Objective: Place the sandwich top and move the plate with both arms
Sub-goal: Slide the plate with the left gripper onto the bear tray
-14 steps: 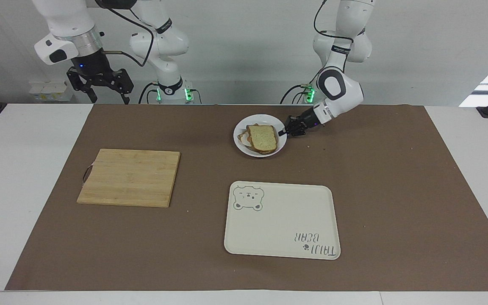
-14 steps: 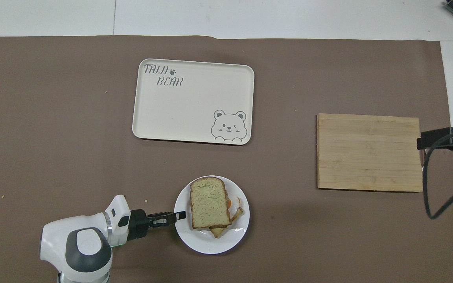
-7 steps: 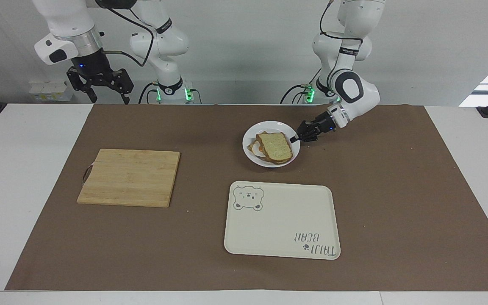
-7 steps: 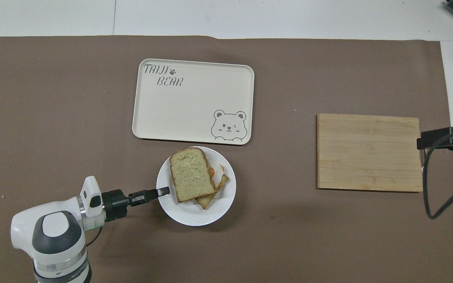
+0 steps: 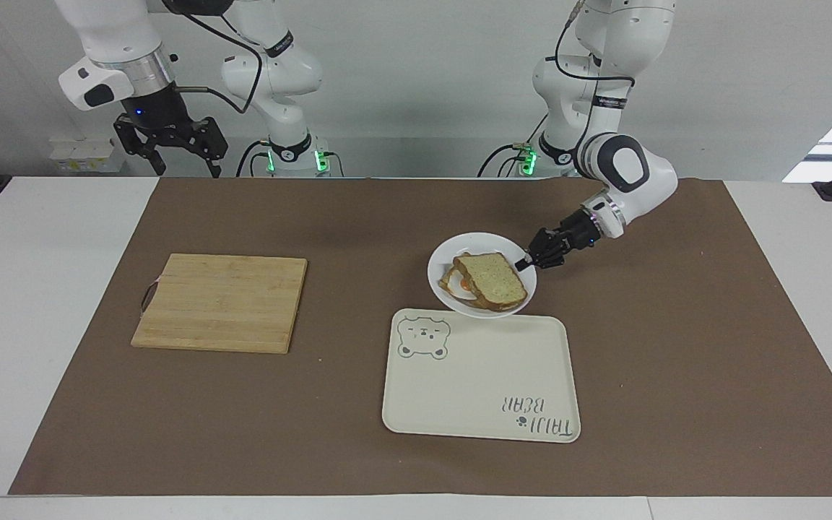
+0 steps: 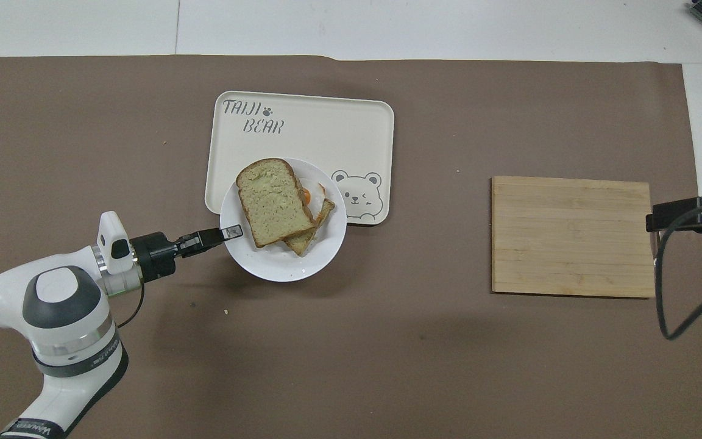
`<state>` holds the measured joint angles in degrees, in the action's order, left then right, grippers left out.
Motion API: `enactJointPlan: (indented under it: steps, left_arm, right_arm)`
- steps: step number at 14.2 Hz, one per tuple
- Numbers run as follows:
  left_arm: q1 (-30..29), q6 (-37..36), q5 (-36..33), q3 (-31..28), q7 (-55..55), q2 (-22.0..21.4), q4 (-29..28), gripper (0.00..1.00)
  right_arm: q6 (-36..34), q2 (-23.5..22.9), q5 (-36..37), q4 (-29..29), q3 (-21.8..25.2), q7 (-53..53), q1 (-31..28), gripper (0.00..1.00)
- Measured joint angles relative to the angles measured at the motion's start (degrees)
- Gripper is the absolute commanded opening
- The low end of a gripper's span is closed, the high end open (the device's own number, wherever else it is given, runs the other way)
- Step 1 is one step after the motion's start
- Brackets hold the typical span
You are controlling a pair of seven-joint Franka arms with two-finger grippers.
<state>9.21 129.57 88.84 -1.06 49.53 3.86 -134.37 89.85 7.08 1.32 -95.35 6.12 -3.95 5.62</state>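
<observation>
Brown paper covers the white counter (image 5: 40, 289), where the left end effector (image 5: 523, 263) pinches the rim of the plate (image 5: 452, 254), carrying it over the near edge of a cream tray (image 5: 481, 390) lettered "TAIJI BEAR". The sandwich top (image 5: 495, 278) lies loose on the egg slice, soft and likely to slide if tilted, so the stiff, probably slick rim is the sensible hold. Above the counter's edge near the cutting board (image 5: 221, 302), the right end effector (image 5: 170, 148) waits spread open and empty.

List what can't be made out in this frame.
- Lower slice and egg: mostly covered by the sandwich top in both views.
- Right gripper: overhead, cut off by the frame edge.
</observation>
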Motion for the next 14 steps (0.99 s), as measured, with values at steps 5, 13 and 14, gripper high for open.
enactJointPlan:
  steps: [5, 13, 14]
  left_arm:
    - [-4.2, -0.1, -8.7, 0.0, -5.2, 11.3, 14.0, 0.0]
    - [-3.8, 7.3, -10.5, 6.4, -11.8, 19.8, 24.0, 0.0]
    - [-3.4, 7.5, -11.5, 6.4, -12.7, 20.0, 24.2, 0.0]
  right_arm:
    - [0.0, 0.0, 0.0, 0.0, 0.0, 0.0, 0.0, 1.0]
    - [0.0, 0.0, 0.0, 0.0, 0.0, 0.0, 0.0, 1.0]
    - [0.0, 0.0, 0.0, 0.0, 0.0, 0.0, 0.0, 1.0]
